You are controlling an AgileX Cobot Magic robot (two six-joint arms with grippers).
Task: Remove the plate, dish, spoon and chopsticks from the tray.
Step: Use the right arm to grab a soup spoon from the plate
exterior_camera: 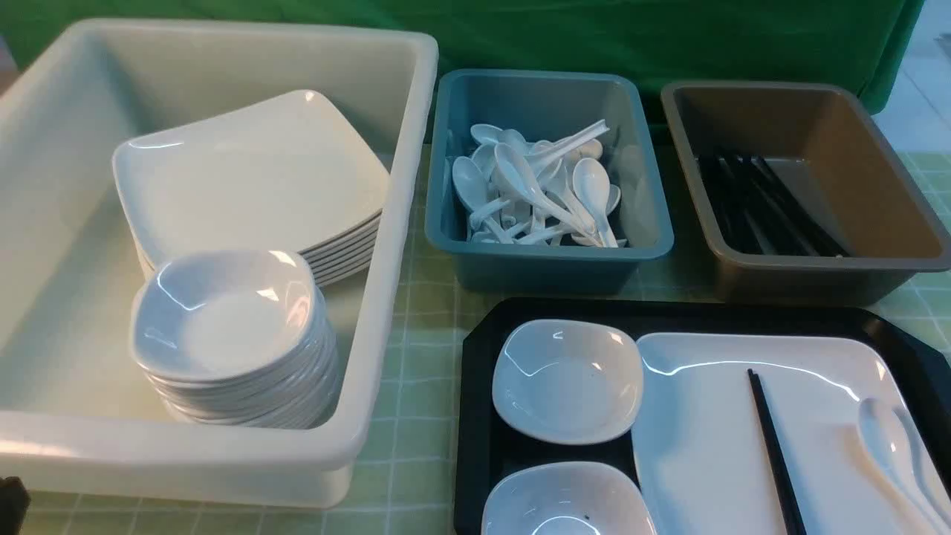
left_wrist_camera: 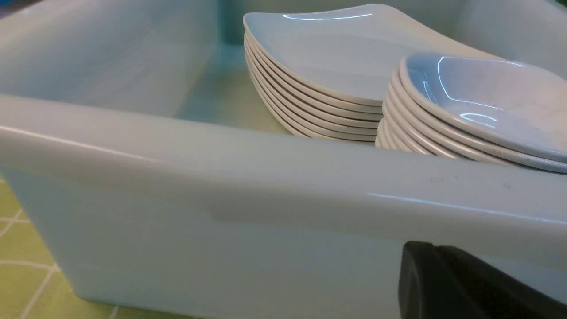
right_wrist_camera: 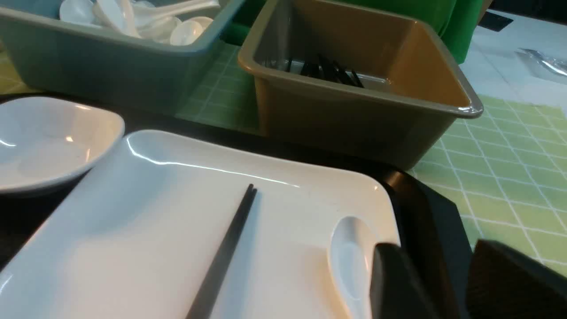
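**One Gripper Closed, the Other Parted**

The left gripper (left_wrist_camera: 443, 279) is held low and closed, showing as a single black mass at the edge of its wrist camera. The right gripper (right_wrist_camera: 447, 288) is also low. Its two dark fingers (right_wrist_camera: 398, 283) stand apart, gripping nothing.

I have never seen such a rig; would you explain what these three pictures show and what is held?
It is a two-armed robot. The front view looks forward from between the arms; the other two come from cameras on each wrist. On the tray lie a large plate, with chopsticks and a spoon on it, and two small bowls. Nearby stand a white tub holding a plate stack and a bowl stack, a blue-grey tub of spoons and a brown tub of black sticks. The left gripper is shut beside the white tub, the right gripper open near the spoon; neither holds anything.
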